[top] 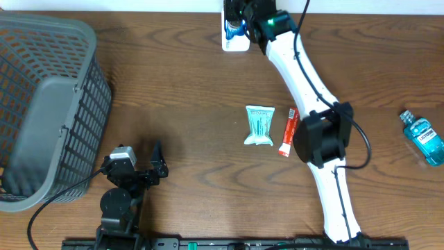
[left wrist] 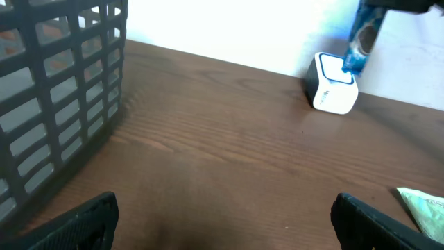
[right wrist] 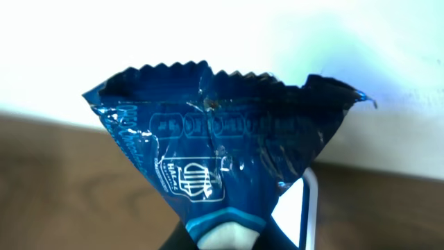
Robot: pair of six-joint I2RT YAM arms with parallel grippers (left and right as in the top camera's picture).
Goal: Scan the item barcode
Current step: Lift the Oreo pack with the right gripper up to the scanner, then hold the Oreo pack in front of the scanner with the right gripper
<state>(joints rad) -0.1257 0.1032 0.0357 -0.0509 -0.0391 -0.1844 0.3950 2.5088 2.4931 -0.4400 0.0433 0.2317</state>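
1. Across the whole overhead view ran the table (top: 208,83), dark wood, bearing everything else.
2. At its left end stood the basket (top: 41,104), grey mesh, probably the drop-off for scanned goods.
3. From the near edge the right arm (top: 305,76) reached diagonally to the far edge, which put its load over the scanner.
4. Beside the basket sat the left gripper (left wrist: 229,232), jaws wide and empty (parked, I would judge, clear of the working arm).
5. Far to the right lay the bottle (top: 423,137), blue, well apart from the rest.
6. Mid-table lay the pouch (top: 260,126), pale green, likely waiting its turn.
7. Against the far edge stood the scanner (left wrist: 333,90), a white box within the right arm's reach.
8. Just beside the pouch lay the stick (top: 288,132), red and thin.
9. Directly above the scanner hung the packet (right wrist: 222,146), blue foil with a crimped top. The right gripper (right wrist: 223,239) was pinched tight on its narrow end, likely to leave the printed face bare for the reader. Whether packet and scanner touched could not be told, and no barcode showed.
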